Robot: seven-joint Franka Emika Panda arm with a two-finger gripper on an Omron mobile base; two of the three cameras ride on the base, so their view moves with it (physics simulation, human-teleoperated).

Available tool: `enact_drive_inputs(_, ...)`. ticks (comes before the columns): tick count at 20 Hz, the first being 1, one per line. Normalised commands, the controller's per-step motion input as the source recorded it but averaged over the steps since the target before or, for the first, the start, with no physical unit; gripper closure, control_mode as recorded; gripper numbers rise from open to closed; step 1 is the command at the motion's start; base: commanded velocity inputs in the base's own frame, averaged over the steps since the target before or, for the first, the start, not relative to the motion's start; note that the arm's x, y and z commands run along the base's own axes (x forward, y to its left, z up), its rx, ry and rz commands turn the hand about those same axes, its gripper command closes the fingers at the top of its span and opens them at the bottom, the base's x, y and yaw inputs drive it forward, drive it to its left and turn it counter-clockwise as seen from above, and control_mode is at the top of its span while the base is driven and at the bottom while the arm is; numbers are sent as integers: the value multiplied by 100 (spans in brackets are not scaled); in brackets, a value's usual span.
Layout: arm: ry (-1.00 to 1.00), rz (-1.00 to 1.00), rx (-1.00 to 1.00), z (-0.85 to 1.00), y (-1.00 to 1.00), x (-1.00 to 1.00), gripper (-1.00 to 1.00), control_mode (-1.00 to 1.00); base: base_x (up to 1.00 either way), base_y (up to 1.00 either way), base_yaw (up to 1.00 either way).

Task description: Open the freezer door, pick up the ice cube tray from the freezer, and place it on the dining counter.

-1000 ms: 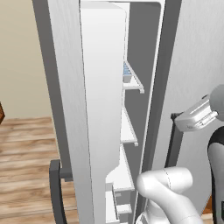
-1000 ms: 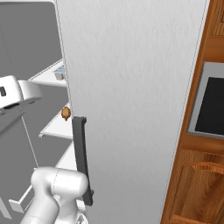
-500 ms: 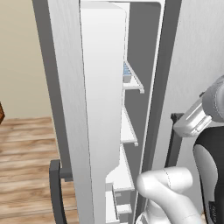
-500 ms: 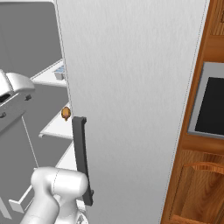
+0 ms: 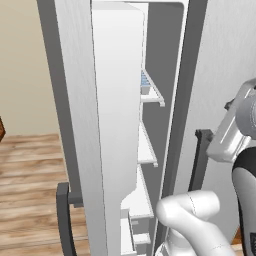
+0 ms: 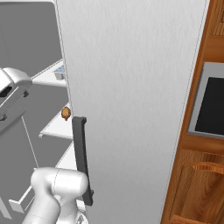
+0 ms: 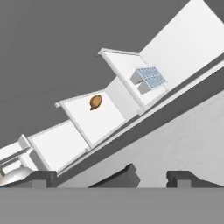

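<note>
Freezer door (image 5: 80, 125) stands open. Over the last second the gripper (image 7: 151, 175) tilted up toward the compartment, jaws released, empty. Ice tray (image 7: 150, 78) on upper shelf, upper right of hand view; reach begins.

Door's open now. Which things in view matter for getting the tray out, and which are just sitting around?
For the job:
- ice cube tray, on the upper white shelf
- freezer, open
- freezer door, swung wide
- gripper, open and empty, outside the freezer

Just there:
- small brown item on the shelf below the tray's
- the other fridge door with its dark handle
- wooden cabinets
</note>
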Motion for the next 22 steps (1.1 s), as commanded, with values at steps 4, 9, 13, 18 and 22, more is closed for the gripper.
enact_drive_inputs(4, -3, 16, -15, 0, 0, 5, -100, -100, 0, 0, 0)
enact_drive_inputs(9, -5, 9, -15, 0, 3, 16, -100, -100, 0, 0, 0)
enact_drive_inputs(13, -5, 1, -14, 0, 17, 25, -100, -100, 0, 0, 0)
enact_drive_inputs(18, -7, 0, -16, 0, 30, 14, -100, -100, 0, 0, 0)
enact_drive_inputs(22, -10, 0, -11, 0, 16, 5, -100, -100, 0, 0, 0)
